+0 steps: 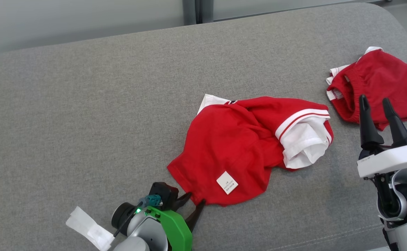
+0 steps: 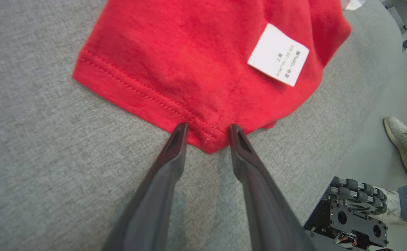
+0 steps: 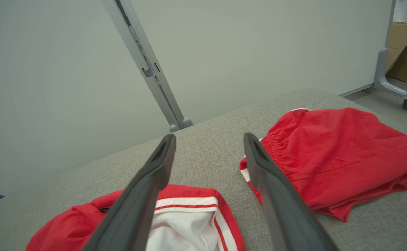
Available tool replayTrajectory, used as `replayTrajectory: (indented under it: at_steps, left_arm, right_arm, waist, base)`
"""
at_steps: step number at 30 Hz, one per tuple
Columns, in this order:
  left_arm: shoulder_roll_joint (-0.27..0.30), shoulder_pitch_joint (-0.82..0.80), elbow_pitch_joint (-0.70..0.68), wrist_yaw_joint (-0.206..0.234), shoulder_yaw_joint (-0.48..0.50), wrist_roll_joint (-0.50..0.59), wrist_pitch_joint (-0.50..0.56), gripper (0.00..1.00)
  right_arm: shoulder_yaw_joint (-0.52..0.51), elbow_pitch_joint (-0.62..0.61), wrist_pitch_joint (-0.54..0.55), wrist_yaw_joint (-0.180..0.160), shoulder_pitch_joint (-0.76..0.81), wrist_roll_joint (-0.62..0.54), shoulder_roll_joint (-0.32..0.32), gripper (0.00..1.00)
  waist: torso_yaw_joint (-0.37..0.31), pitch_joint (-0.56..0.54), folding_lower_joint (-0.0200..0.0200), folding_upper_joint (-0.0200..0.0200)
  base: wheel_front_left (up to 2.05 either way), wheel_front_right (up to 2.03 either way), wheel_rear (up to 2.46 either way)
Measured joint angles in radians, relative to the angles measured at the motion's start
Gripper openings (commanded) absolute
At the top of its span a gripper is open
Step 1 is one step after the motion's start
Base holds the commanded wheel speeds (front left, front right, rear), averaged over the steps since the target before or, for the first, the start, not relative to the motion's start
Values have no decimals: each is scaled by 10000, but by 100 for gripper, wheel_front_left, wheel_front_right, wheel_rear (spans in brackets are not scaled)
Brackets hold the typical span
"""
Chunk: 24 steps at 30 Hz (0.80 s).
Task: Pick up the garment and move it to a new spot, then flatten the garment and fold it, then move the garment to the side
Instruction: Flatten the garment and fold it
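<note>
A crumpled red shirt (image 1: 240,146) with white striped cuffs and a white care label (image 1: 227,182) lies mid-cushion. My left gripper (image 1: 196,203) stands open at the shirt's near hem corner. In the left wrist view that hem corner (image 2: 208,139) sits between the two fingertips of the left gripper (image 2: 208,129), which touch the cloth without closing on it. My right gripper (image 1: 375,104) is open and raised at the right, with nothing between its fingers. The right wrist view has the right gripper (image 3: 208,141) to the right of the shirt's white sleeve (image 3: 186,226).
Red shorts (image 1: 381,85) with an elastic waist lie at the far right, also seen as red shorts (image 3: 332,157) in the right wrist view. The grey cushion (image 1: 102,115) has free room at left. A person's shoe (image 2: 400,144) stands on the floor beside the cushion edge.
</note>
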Motion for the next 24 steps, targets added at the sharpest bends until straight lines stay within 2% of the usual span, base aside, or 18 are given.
replayTrajectory:
  at_steps: [2,3,15,17,20,24]
  left_arm:
    - [0,-2,82,0,-2,0,0,57]
    - [-4,-7,113,0,2,-2,0,49]
    - [-123,-254,650,-10,21,-13,-111,42]
    - [-151,-291,727,-12,19,-13,-117,29]
    - [-224,-353,859,-33,12,-27,-117,0]
    - [-276,-375,966,-111,8,-31,-146,0]
  right_arm:
    - [-8,-58,-2,-23,100,0,2,100]
    - [-8,-98,-2,-29,124,0,4,100]
    - [23,-658,2,-107,326,-2,8,100]
    - [23,-744,2,-109,326,-2,8,100]
    - [17,-855,4,-190,364,-2,10,100]
    - [15,-957,4,-211,590,-33,13,100]
  waist:
    - [-9,19,0,0]
    - [-8,24,0,0]
    - [36,53,0,0]
    - [34,48,0,0]
    - [16,38,0,0]
    - [12,29,0,0]
  base:
    - [0,0,0]
    - [0,0,0]
    - [0,0,0]
    - [0,0,0]
    - [0,0,0]
    - [0,0,0]
